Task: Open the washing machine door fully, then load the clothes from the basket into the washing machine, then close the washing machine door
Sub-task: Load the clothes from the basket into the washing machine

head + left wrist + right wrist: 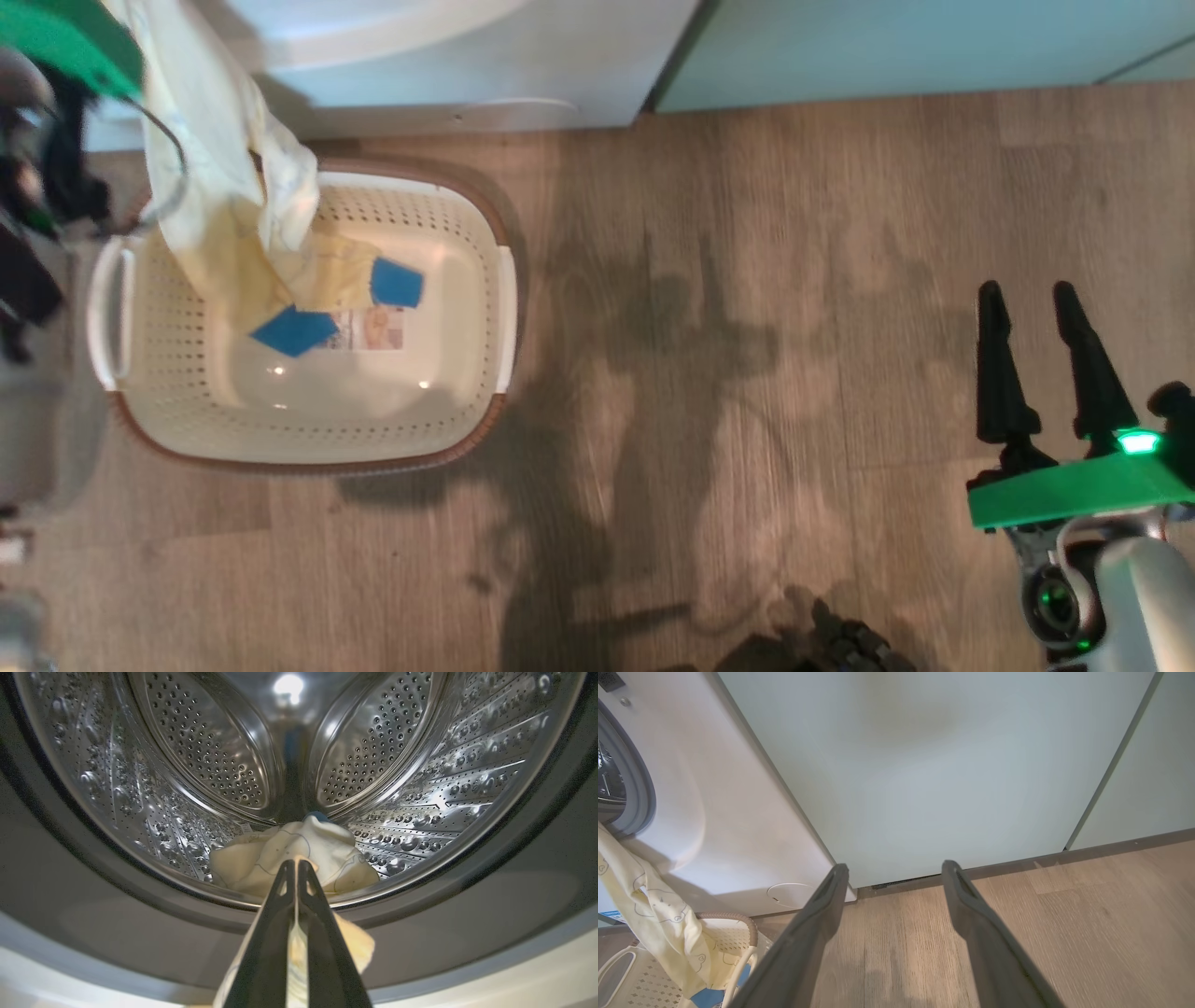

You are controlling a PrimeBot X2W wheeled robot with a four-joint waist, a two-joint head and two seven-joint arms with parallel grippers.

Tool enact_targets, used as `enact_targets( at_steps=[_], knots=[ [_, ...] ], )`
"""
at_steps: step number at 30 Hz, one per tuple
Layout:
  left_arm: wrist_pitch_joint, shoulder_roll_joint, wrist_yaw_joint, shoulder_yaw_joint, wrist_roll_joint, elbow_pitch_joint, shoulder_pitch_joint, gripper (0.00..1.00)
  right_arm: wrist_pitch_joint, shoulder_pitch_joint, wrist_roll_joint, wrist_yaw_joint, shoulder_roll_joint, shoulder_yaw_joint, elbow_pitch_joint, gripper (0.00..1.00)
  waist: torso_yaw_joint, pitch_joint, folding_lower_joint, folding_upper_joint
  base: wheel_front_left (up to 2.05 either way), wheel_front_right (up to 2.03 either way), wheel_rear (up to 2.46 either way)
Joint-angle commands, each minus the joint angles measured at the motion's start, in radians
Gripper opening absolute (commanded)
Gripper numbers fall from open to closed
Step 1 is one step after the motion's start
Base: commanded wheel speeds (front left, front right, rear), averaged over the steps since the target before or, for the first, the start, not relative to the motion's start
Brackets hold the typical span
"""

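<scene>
As left gripper (296, 864) pinches clothes (322, 844) over washing machine (196, 756) drum lip to load them | tail at basket (439, 224) far-left corner | right gripper (1027, 294) spread, idle

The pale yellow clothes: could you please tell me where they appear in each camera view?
Head view: clothes hang from upper left down into the basket.
Left wrist view: centre, bunched low in the drum, pinched in the shut left gripper.
Right wrist view: left edge, hanging below the drum opening into the basket.
Shared landmark: the washing machine: white front in head and right wrist views, steel drum in left wrist.
</scene>
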Motion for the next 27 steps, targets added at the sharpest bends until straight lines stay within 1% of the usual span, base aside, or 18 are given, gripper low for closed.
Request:
enact_targets(
  at_steps=[1,4,5,11,16,21,27],
  knots=[
    [0.025,0.075,-0.011,0.026,0.0,-0.017,-0.075,0.0,-0.013,-0.012,0.015,-0.003,-0.003,0.028,-0.015,1.0,-0.03,0.04,-0.0002,0.0,0.0,0.0,0.0],
    [0.073,0.108,-0.026,0.011,0.011,0.01,-0.157,0.0,-0.017,-0.028,0.035,-0.003,-0.003,0.044,-0.001,1.0,-0.048,0.07,-0.0002,0.0,0.0,0.0,0.0],
    [0.073,0.108,-0.026,0.011,0.011,0.01,-0.157,0.0,-0.017,-0.028,0.035,-0.003,-0.003,0.044,-0.001,1.0,-0.048,0.07,-0.0002,0.0,0.0,0.0,0.0],
    [0.163,0.153,-0.05,0.004,0.0,0.068,-0.3,0.0,-0.018,-0.053,0.077,-0.003,-0.003,0.064,-0.006,1.0,-0.084,0.128,-0.0002,0.0,0.0,0.0,0.0],
    [0.211,0.192,-0.065,-0.017,0.015,0.101,-0.401,0.0,-0.019,-0.063,0.1,-0.003,-0.003,0.077,-0.015,1.0,-0.111,0.176,-0.0002,0.0,0.0,0.0,0.0],
    [0.234,0.22,-0.08,-0.037,0.026,0.137,-0.51,0.0,-0.019,-0.078,0.122,-0.003,-0.003,0.093,-0.02,1.0,-0.134,0.219,-0.0002,0.0,0.0,0.0,0.0],
    [0.221,0.234,-0.087,-0.074,0.057,0.178,-0.634,0.0,-0.019,-0.092,0.142,-0.003,-0.003,0.113,-0.016,1.0,-0.154,0.257,-0.0002,0.0,0.0,0.0,0.0]
  ],
)
